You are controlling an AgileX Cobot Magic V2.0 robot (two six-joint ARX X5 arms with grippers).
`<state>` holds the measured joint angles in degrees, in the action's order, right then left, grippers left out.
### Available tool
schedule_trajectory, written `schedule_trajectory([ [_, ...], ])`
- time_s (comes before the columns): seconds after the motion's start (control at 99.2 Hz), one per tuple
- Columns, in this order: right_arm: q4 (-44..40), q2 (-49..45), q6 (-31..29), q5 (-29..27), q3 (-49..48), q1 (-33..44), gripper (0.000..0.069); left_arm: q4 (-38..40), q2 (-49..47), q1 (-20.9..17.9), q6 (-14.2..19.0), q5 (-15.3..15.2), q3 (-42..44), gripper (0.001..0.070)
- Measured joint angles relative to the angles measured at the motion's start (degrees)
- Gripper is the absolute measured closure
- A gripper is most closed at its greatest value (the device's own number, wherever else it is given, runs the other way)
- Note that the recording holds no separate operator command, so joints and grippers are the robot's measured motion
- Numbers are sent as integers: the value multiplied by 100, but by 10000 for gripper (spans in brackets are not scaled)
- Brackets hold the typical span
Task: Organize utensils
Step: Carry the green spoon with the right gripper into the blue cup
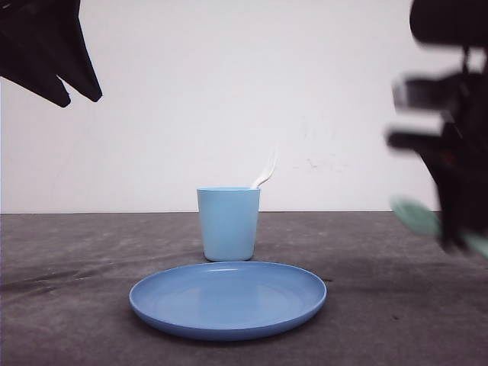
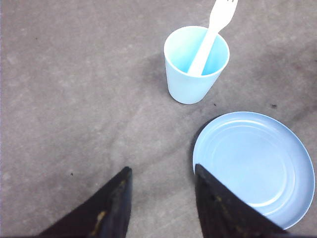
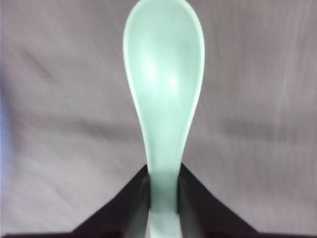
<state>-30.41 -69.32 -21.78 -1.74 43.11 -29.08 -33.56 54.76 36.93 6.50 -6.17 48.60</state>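
The white fork (image 1: 266, 172) (image 2: 213, 34) stands in the light blue cup (image 1: 228, 223) (image 2: 196, 64), tines up, leaning on the rim. My right gripper (image 3: 164, 171) is shut on the handle of the mint-green spoon (image 3: 164, 84), whose oval bowl points away from the fingers. In the front view that gripper (image 1: 457, 229) hangs blurred at the right edge, above the table, with the spoon (image 1: 416, 216) sticking out to the left. My left gripper (image 2: 162, 173) is open and holds nothing, high over the table left of the plate; it shows at the upper left (image 1: 72, 95) of the front view.
A round blue plate (image 1: 228, 298) (image 2: 253, 163) lies on the dark grey table just in front of the cup. A white wall stands behind the table.
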Motion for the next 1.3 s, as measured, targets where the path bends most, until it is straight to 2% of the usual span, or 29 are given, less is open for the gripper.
schedule_trajectory([
  [0.272, 2247, 264, 289, 0, 723, -487, 617, -7, 0, 0, 195, 0, 0, 481],
  [0.403, 3639, -2, 535, 0, 726, -750, 618, -4, 0, 2, 284, 2, 0, 481],
  [0.514, 4332, -354, 660, 4, 726, -837, 618, -4, -2, 0, 339, 2, 0, 481],
  [1.049, 5982, -2334, 835, 70, 726, -1032, 618, -7, -2, 0, 579, 0, 0, 481],
  [1.301, 6026, -2726, 839, 144, 726, -1034, 615, -13, -2, 31, 697, 2, 0, 481],
])
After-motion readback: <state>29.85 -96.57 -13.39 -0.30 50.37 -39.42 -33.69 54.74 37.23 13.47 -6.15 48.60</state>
